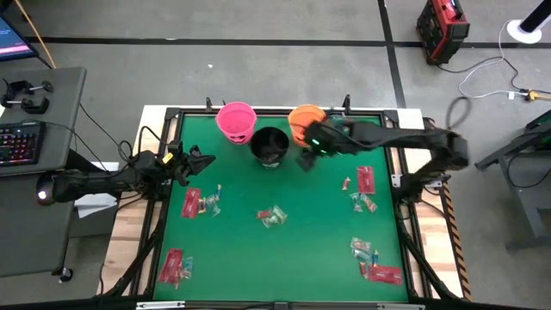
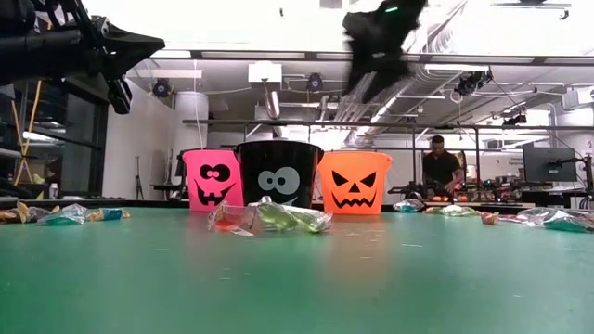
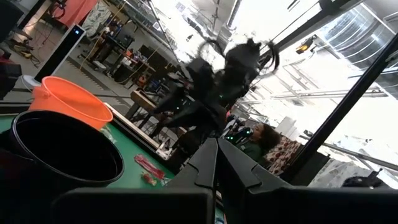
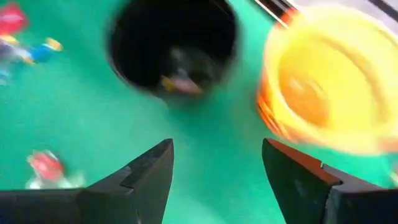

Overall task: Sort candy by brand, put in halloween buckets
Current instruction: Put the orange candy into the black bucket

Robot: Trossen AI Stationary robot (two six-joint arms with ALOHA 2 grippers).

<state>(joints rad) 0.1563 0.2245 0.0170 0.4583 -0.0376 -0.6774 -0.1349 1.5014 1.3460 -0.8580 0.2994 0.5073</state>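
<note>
Right wrist view: fingers point(image 4: 217, 171) spread, empty, near black bucket point(image 4: 171, 46) w/ candy point(image 4: 177, 82) inside.

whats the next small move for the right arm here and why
Probably swing back toward the loose candy on the right side of the mat. The right gripper hangs open and empty above the mat between the black bucket and orange bucket, with nothing between its fingers, so another pickup seems next. The left gripper waits shut at the left.

3 buckets point(image 1: 269, 145) upright in row; candy point(image 1: 272, 216) scattered.
</note>
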